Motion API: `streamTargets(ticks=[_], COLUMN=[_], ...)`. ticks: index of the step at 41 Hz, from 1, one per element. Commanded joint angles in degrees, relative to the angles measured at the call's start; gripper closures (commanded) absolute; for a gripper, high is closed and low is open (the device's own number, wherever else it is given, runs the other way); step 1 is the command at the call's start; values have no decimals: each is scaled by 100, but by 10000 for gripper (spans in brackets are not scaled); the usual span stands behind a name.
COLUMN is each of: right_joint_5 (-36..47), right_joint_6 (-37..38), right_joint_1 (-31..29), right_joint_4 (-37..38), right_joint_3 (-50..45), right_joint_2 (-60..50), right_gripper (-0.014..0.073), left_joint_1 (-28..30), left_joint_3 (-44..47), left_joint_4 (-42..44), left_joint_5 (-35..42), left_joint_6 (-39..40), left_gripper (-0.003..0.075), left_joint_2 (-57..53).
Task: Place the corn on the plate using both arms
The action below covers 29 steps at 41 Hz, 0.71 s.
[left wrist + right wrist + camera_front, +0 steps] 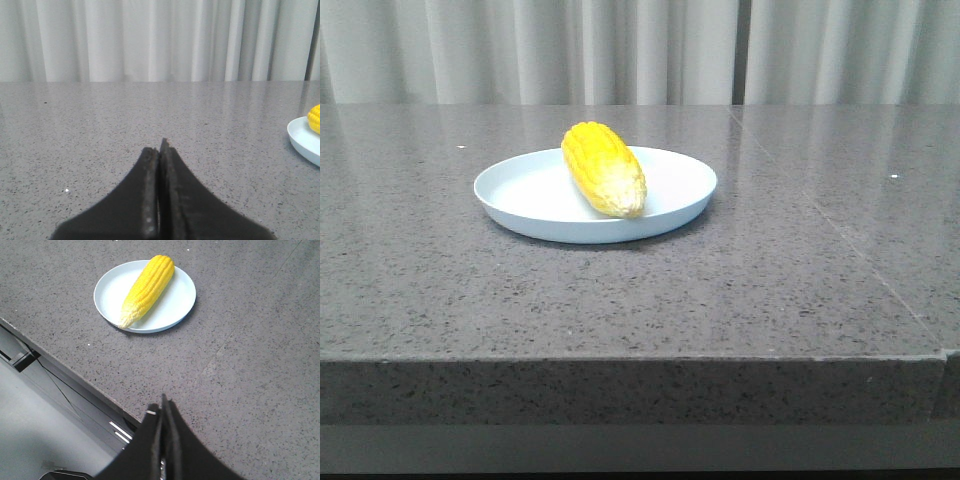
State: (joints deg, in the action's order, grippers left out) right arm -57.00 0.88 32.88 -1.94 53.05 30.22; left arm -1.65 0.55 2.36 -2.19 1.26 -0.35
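The yellow corn (604, 167) lies on the pale blue plate (530, 195) in the middle of the grey stone table, its whitish tip toward the front edge. The right wrist view shows the corn (147, 288) lying across the plate (172, 307), well away from my right gripper (162, 407), which is shut and empty above the table's front edge. My left gripper (160, 147) is shut and empty, high over bare table; the plate's rim (302, 142) and a bit of corn (314, 118) show at the edge of its view. Neither gripper shows in the front view.
The grey speckled table (770, 260) has a seam (840, 235) running diagonally on the right. Its front edge (620, 360) drops off below. Pale curtains (620, 50) hang behind. A metal frame (60, 385) lies under the table edge in the right wrist view.
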Motion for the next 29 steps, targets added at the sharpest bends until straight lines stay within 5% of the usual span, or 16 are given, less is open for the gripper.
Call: streamTargets(ticks=[1,24,29], right_joint_5=[387,425,777], right_joint_6=[-37,-37,-37], right_joint_1=[-16,-12,-532], right_joint_4=[69,41,14], right_joint_3=[123,56,-402], right_joint_2=[30,-33,-362], right_gripper=[661,661,661], left_joint_1=[-24,-24,-24], left_joint_3=[123,123,123], left_joint_4=[-41,-41,-41], left_joint_5=[509,509,509], left_joint_6=[46,46,46], left_gripper=[741,741,741], left_joint_2=[-93,-93,-93])
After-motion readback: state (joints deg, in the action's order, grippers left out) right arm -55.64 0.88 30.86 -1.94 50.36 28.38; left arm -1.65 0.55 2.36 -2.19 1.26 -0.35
